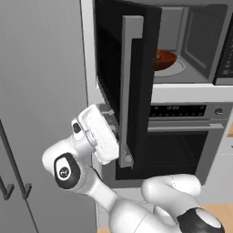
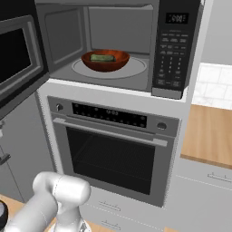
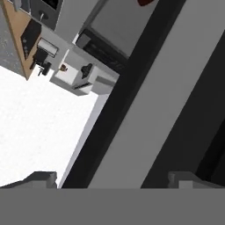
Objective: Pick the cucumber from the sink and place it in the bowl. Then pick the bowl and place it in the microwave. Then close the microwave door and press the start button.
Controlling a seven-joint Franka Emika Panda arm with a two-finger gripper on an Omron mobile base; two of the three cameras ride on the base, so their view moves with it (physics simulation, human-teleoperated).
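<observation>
The built-in black and steel microwave (image 2: pixel 113 45) stands open above the wider steel oven with its horizontal bar handle (image 2: pixel 113 140), well above and off to the right of the fingers. Its tall black side-hinged microwave door (image 1: pixel 132 91) is swung out toward the robot, long axis upright, with a grey vertical handle (image 1: pixel 129 91) running down its edge. The white two-finger gripper (image 3: pixel 113 178) sits low at the outer face of that door, near its bottom end; in the hand view the door's dark edge and pale handle strip run slantwise just ahead of the two dark fingertips (image 3: pixel 41 178), close, though contact cannot be told. The fingers are spread as wide as they go and hold nothing.

Inside the cavity, beyond the door from the fingers, the wide shallow reddish-brown bowl (image 2: pixel 105 60) rests on the round pale turntable (image 2: pixel 108 68), and the short dark green striped cucumber (image 2: pixel 103 58) lies in it. So placing looks done; the next step is likely pushing the door shut, the panel lying directly before the fingers, with its hinge on the far side
</observation>
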